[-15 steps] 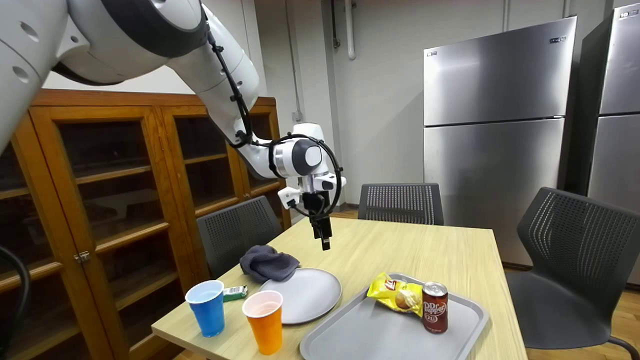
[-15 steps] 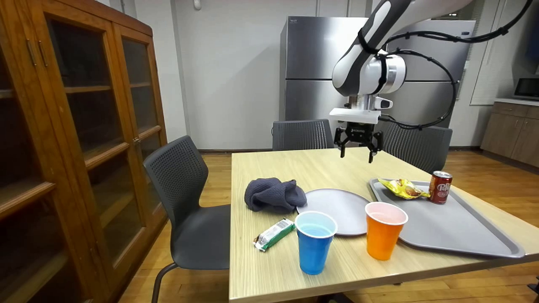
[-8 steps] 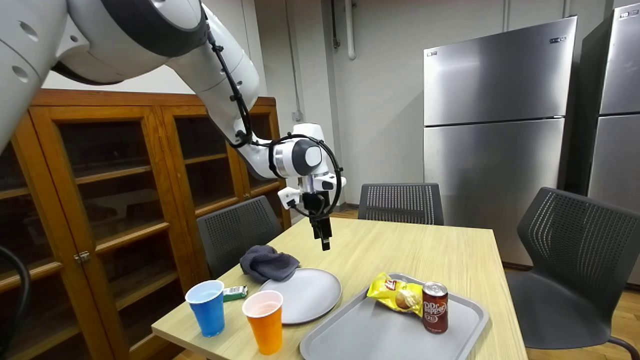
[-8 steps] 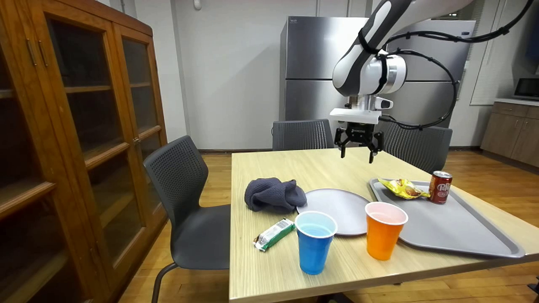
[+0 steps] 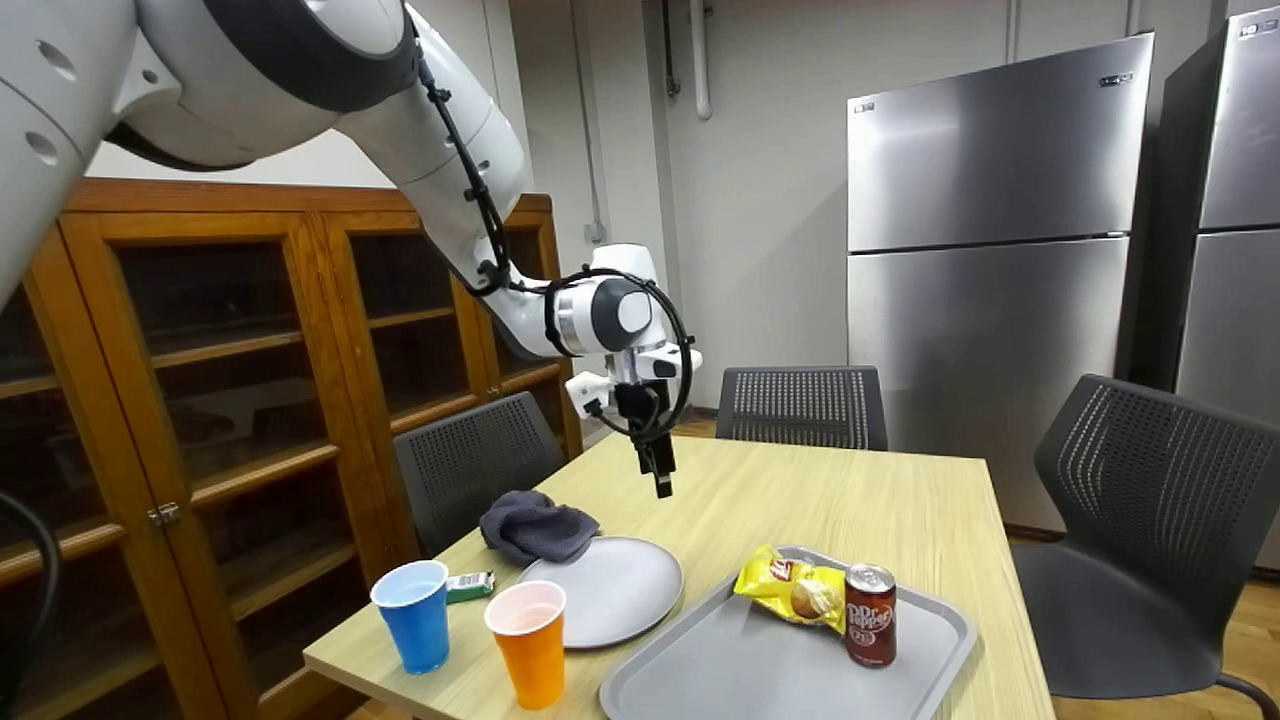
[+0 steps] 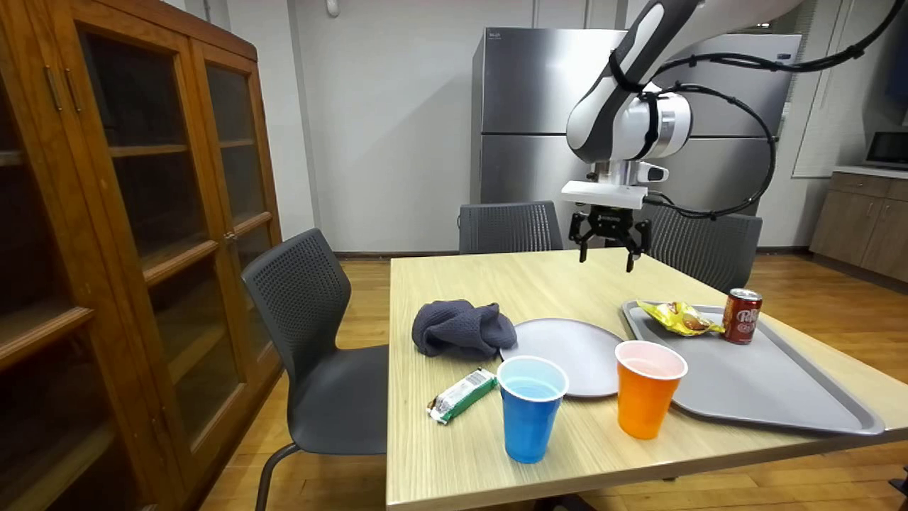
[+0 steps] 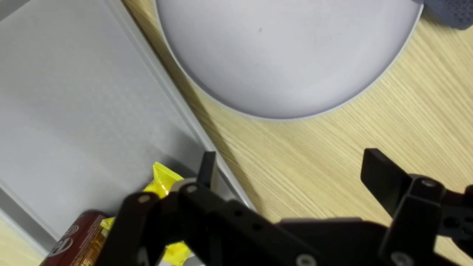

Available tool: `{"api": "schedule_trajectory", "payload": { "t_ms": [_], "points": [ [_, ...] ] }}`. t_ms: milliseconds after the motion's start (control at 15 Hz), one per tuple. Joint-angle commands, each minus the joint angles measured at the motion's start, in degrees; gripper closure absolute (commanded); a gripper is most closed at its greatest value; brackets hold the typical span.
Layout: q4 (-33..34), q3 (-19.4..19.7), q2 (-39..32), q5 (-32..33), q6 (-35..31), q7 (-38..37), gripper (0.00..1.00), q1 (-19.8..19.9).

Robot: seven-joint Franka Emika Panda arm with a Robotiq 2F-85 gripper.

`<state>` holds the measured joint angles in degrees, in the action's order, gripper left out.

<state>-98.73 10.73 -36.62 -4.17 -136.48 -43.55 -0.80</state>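
My gripper (image 6: 606, 262) is open and holds nothing. It hangs above the wooden table, and it also shows in an exterior view (image 5: 664, 488) and at the bottom of the wrist view (image 7: 290, 159). A yellow chip bag (image 5: 790, 588) and a dark red soda can (image 5: 871, 620) stand side by side on a grey tray (image 5: 740, 650). In the wrist view, the left finger partly covers the chip bag (image 7: 162, 181), and the can (image 7: 75, 236) is cut off at the lower left. A grey plate (image 7: 284, 55) lies beyond the fingers, touching nothing of the gripper.
A dark blue cloth (image 6: 461, 328) lies against the plate. A green-white wrapped bar (image 6: 462, 394), a blue cup (image 6: 528, 419) and an orange cup (image 6: 647, 397) are near the table's edge. Chairs (image 5: 800, 405) surround the table. A wooden cabinet (image 5: 250, 400) and steel fridges (image 5: 990, 300) stand behind.
In the last half second the arm and gripper have shifted slightly to the right in both exterior views. The gripper stays open. The objects on the table have not moved.
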Motion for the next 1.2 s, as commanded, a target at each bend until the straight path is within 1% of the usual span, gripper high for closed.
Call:
{"api": "schedule_trajectory", "payload": {
  "t_ms": [0, 267, 667, 800, 1133],
  "points": [
    [-0.1, 0.8, 0.6, -0.3, -2.3, 0.6, 0.00, 1.6],
    [-0.9, 1.2, 1.1, -0.4, -3.8, 2.6, 0.00, 3.6],
    [-1.5, 1.8, 1.9, -0.5, -3.6, 7.7, 0.00, 6.5],
    [-1.3, 2.5, 1.7, -0.4, -4.0, 8.7, 0.00, 7.3],
    [-1.5, 4.8, 1.5, -0.4, -4.9, 8.4, 0.00, 8.7]
  ]
}}
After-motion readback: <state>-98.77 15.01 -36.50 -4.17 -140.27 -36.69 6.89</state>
